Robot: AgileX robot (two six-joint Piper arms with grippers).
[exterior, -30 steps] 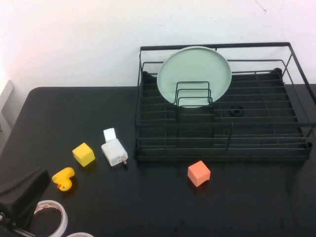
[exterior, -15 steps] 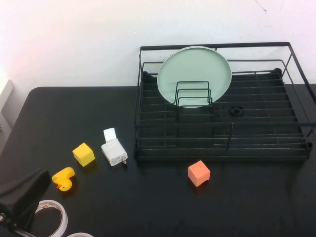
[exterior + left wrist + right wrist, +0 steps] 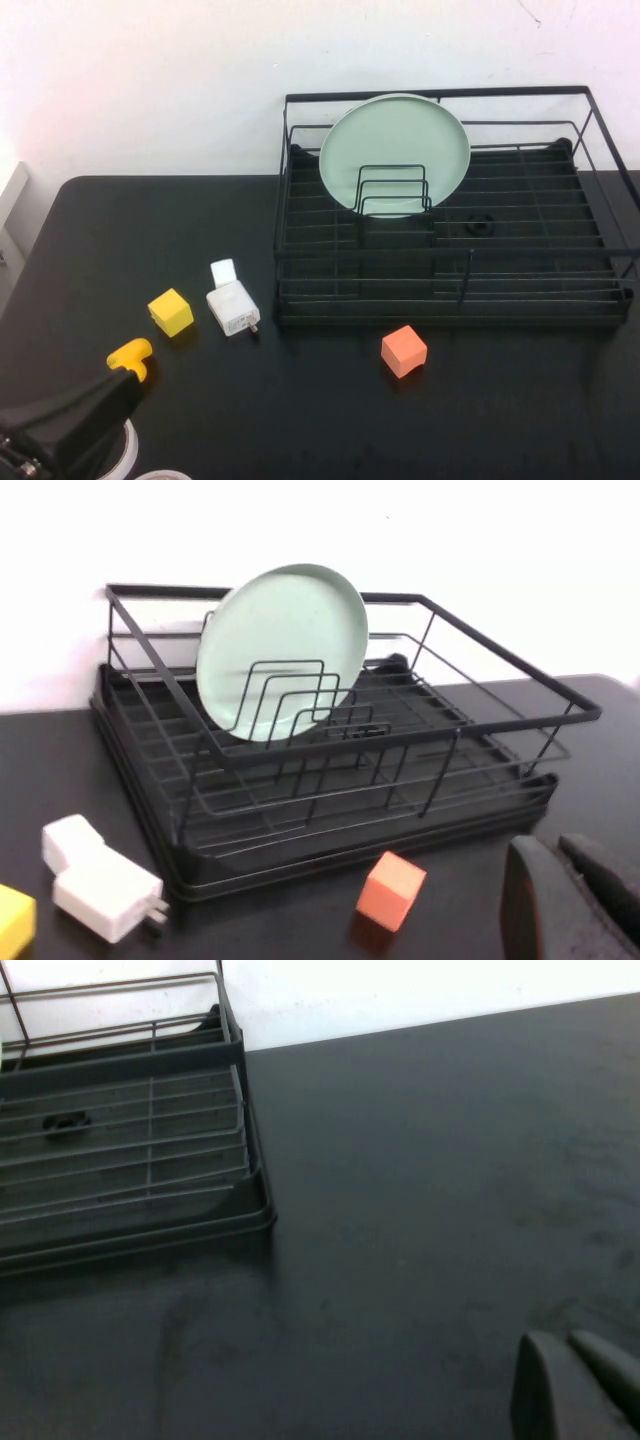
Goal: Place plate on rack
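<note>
The pale mint-green plate [image 3: 394, 150] stands upright in the black wire rack [image 3: 600, 300], leaning among the wire loop dividers at the rack's back left. It also shows in the left wrist view [image 3: 282, 645], inside the rack [image 3: 520, 715]. My left gripper [image 3: 122, 387] is high over the table's near left corner, far from the rack, shut and empty; its fingers [image 3: 535, 895] show in the left wrist view. My right gripper [image 3: 562, 1347] is shut and empty over bare table right of the rack [image 3: 200, 1215]. It is out of the high view.
A yellow cube [image 3: 170, 312], a white charger [image 3: 231, 305] and a yellow duck [image 3: 133, 353] lie left of the rack. An orange cube [image 3: 403, 351] sits in front of it. A white tape roll [image 3: 127, 452] is mostly hidden under my left arm.
My left arm has moved right and a little toward the near edge, now covering part of the duck and most of the tape roll. The plate and rack have not moved.
</note>
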